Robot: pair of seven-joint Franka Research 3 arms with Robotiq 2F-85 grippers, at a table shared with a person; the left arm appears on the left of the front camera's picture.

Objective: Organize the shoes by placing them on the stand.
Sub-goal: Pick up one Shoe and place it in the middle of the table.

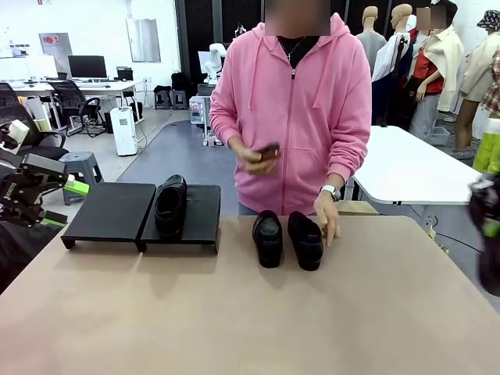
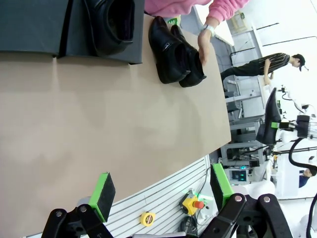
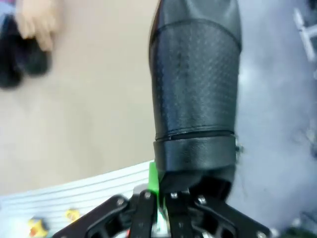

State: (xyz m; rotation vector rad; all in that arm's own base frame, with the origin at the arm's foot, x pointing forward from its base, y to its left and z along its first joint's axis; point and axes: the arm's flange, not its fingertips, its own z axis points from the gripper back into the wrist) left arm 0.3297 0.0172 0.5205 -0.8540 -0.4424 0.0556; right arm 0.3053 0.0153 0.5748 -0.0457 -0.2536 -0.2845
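One black shoe [image 1: 170, 205] rests on the right panel of the black stand [image 1: 105, 211]. Two more shoes [image 1: 268, 238] [image 1: 305, 240] stand side by side on the table in front of the person, whose hand [image 1: 326, 219] touches the right one. My left gripper [image 1: 39, 195] hangs open at the far left, off the table; the left wrist view shows its pads [image 2: 102, 196] wide apart with nothing between them. At the far right, blurred, my right gripper [image 1: 488, 228] is off the table edge. In the right wrist view this gripper [image 3: 163, 191] is shut on another black shoe [image 3: 195, 84].
The person in a pink hoodie [image 1: 293, 101] stands at the far side, holding a phone [image 1: 268, 151] in the other hand. The left panel of the stand [image 2: 29, 25] is bare. Bare tan tabletop [image 1: 234, 312] lies nearest me. A white table [image 1: 406, 168] stands behind on the right.
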